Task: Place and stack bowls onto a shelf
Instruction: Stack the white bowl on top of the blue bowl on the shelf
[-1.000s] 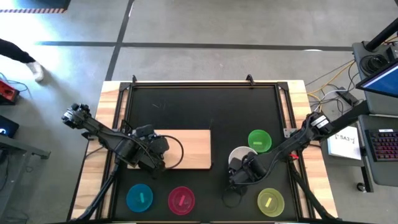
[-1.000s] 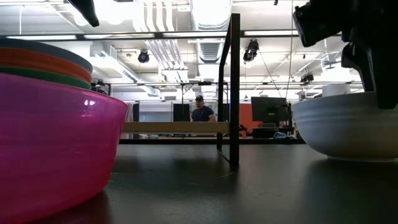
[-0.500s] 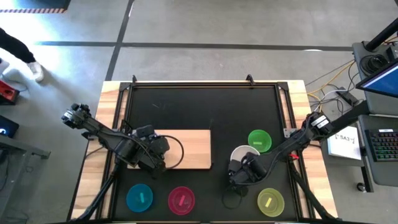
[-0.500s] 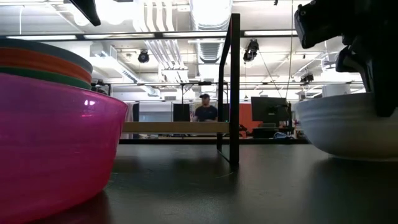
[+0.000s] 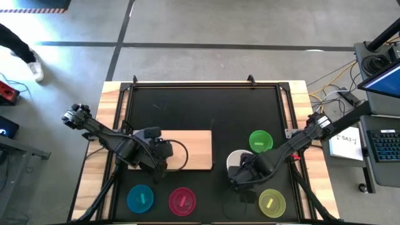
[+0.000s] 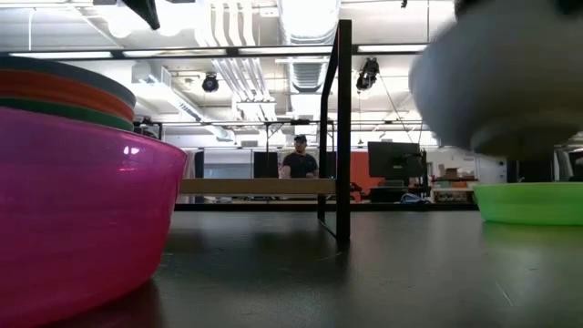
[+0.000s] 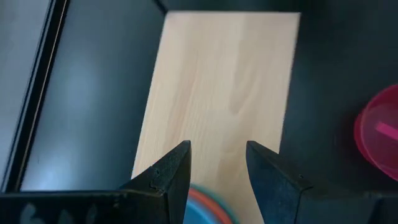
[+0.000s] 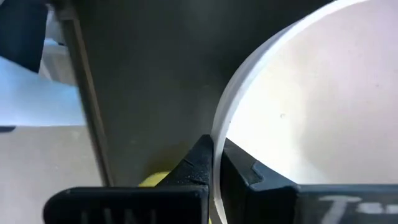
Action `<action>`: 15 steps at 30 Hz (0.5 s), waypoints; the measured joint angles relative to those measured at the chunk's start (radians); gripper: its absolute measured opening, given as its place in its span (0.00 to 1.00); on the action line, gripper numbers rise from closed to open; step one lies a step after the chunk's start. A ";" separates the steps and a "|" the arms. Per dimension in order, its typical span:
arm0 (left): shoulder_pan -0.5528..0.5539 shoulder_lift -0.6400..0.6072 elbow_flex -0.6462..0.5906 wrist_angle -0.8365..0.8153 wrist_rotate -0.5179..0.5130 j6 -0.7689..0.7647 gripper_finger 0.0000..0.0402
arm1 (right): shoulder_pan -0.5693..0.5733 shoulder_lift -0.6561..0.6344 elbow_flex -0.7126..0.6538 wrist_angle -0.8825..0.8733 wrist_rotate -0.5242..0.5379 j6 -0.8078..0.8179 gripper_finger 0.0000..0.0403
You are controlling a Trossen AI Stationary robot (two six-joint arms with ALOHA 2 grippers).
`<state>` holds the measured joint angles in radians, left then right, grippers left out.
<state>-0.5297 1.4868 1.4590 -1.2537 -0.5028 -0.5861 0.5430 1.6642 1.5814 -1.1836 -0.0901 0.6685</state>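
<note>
Right tool (image 8: 214, 163) is pinched tight on the rim of the small round white plastic bowl (image 5: 236, 158), which hangs clear off the black tabletop (image 5: 206, 112) in the low view, just beside the green plastic bowl (image 5: 260, 140). Left tool (image 7: 217, 165) sits spread apart over the flat pale wooden shelf (image 5: 194, 150), above a stack of bowls (image 7: 208, 208). Cyan (image 5: 140, 199), magenta (image 5: 182, 201) and yellow-green (image 5: 272, 202) bowls line the front edge.

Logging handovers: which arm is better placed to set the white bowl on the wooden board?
Right. Its hand already grips the small white plastic bowl, lifted beside the pale wooden board; the left hand is open over it.
</note>
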 joint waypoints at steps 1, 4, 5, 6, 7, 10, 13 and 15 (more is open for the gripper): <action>0.000 0.000 0.000 0.015 0.000 0.031 0.34 | 0.000 0.000 0.046 -0.046 0.001 -0.012 0.02; 0.000 0.000 0.000 0.057 -0.001 0.101 0.34 | 0.000 -0.002 0.177 -0.144 0.011 -0.056 0.02; 0.000 0.000 0.000 0.067 -0.001 0.117 0.34 | 0.000 -0.002 0.216 -0.160 0.012 -0.072 0.02; 0.000 0.000 0.000 0.078 -0.001 0.134 0.34 | -0.002 -0.002 0.254 -0.169 0.023 -0.094 0.02; 0.000 0.000 0.000 0.088 -0.002 0.155 0.34 | -0.002 -0.002 0.289 -0.173 0.044 -0.121 0.02; 0.000 0.000 0.000 0.132 -0.008 0.242 0.34 | -0.017 -0.002 0.377 -0.171 0.087 -0.221 0.02; 0.000 0.000 0.000 0.193 -0.011 0.361 0.34 | -0.042 0.002 0.433 -0.172 0.090 -0.346 0.02; 0.000 0.000 0.000 0.241 -0.015 0.440 0.34 | -0.057 0.005 0.455 -0.175 0.084 -0.434 0.02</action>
<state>-0.5297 1.4868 1.4590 -1.0125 -0.5173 -0.1458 0.4859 1.6688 2.0360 -1.3588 -0.0061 0.2347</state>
